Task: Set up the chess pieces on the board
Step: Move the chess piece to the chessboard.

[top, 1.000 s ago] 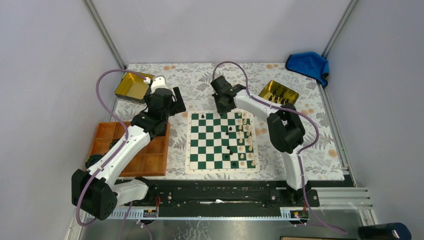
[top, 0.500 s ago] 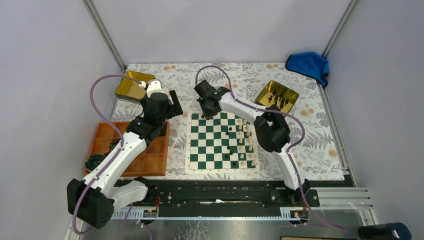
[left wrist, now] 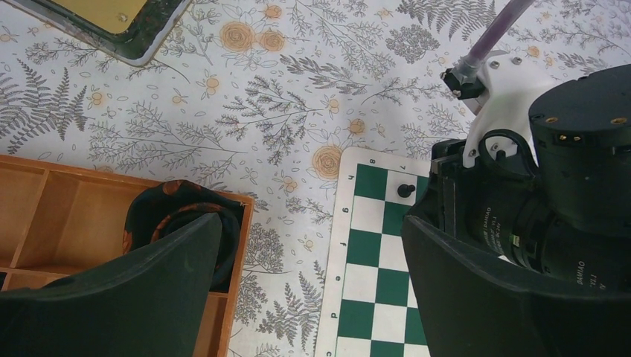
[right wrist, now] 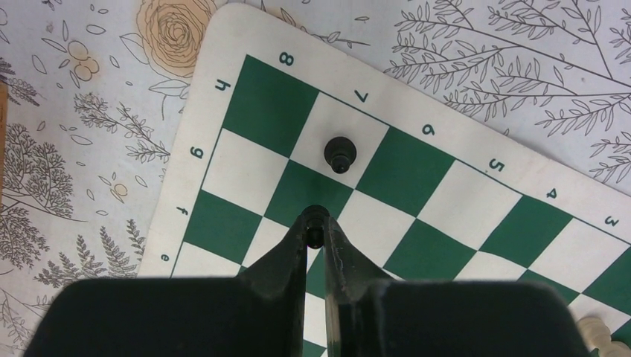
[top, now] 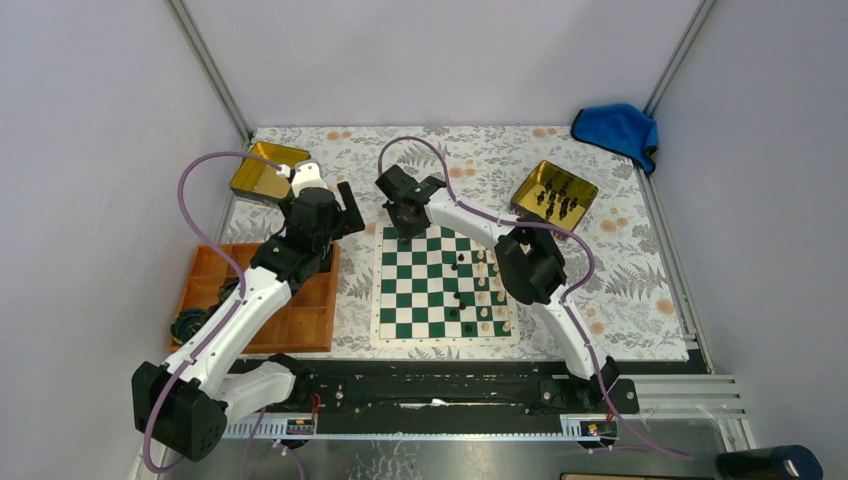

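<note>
The green and white board [top: 424, 291] lies mid-table. My right gripper [top: 405, 222] hangs over its far left corner, shut on a small black pawn [right wrist: 315, 222] held at the fingertips [right wrist: 331, 238]. Right beyond it a black pawn [right wrist: 341, 154] stands on a white square in row 7; it also shows in the left wrist view [left wrist: 405, 190]. A few more black pieces [top: 456, 297] stand mid-board. Several black pieces lie in the right gold tin [top: 556, 190]. My left gripper [top: 335, 215] is open and empty, above the cloth between the tray and the board's left edge [left wrist: 350, 245].
Cream pieces [top: 490, 290] fill the board's right columns. An orange compartmented tray [top: 300, 322] sits left of the board with a dark round thing [left wrist: 178, 216] in one compartment. A second gold tin [top: 262, 170] is at far left, a blue cloth [top: 617, 128] at far right.
My right gripper has swung left along the board's far edge to the far left corner. My left arm has shifted slightly back and left.
</note>
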Tool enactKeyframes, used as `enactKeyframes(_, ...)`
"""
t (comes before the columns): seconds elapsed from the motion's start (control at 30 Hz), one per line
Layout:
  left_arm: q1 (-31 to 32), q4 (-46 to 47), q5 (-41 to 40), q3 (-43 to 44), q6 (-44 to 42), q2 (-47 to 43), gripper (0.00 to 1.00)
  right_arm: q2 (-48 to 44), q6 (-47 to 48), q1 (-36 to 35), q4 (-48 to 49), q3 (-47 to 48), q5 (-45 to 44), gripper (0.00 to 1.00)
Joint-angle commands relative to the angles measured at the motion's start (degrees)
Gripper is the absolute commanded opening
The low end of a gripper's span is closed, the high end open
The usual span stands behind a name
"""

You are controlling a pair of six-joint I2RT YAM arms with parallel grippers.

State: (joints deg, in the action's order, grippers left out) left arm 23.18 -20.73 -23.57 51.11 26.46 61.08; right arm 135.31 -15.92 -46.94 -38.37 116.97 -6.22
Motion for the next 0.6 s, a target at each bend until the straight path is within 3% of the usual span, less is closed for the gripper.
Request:
enactKeyframes(0.0,-0.3,0.7,-1.0,-0.6,0.7,-1.1,0.99,0.9,0.5,-0.8,-1.3,3.5,1.4,0.02)
enactKeyframes(0.57,-0.3,0.6,-1.2,-0.4,0.5,-0.5,0.99,3.2,0.6,-1.1,-1.8,4.9,2.1,0.03)
